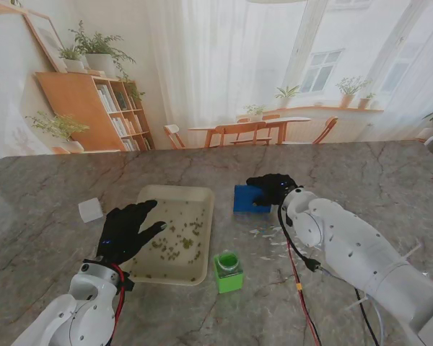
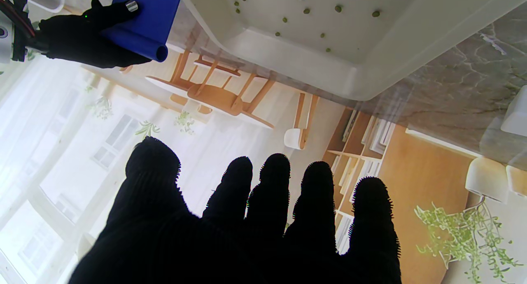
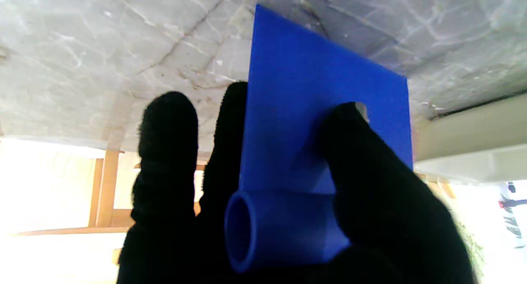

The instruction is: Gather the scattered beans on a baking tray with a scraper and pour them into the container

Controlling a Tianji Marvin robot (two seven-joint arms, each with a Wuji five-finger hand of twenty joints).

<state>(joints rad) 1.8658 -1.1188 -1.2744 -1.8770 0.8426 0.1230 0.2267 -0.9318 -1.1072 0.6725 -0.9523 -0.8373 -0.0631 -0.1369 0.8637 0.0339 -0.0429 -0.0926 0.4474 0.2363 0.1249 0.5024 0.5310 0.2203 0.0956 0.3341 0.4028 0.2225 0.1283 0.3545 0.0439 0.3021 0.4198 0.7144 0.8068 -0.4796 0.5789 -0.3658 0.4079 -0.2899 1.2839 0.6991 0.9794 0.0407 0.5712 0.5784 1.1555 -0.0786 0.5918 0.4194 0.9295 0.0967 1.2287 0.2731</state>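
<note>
Right hand (image 1: 273,189) clamped on blue scraper (image 1: 251,199), right of baking tray (image 1: 200,268) on worktop. Scraper stiff, light plastic: grip at rolled handle. Left hand (image 1: 128,232) spread, empty, over tray's near-left. Beans (image 1: 179,241) scattered, roll easily.

The right part of the scraper (image 1: 250,198) is covered by the right hand (image 1: 273,187). The tray (image 2: 354,53) is partly covered by the left hand. The pale scraps (image 1: 268,234) on the bench (image 1: 43,216) cannot be identified.
</note>
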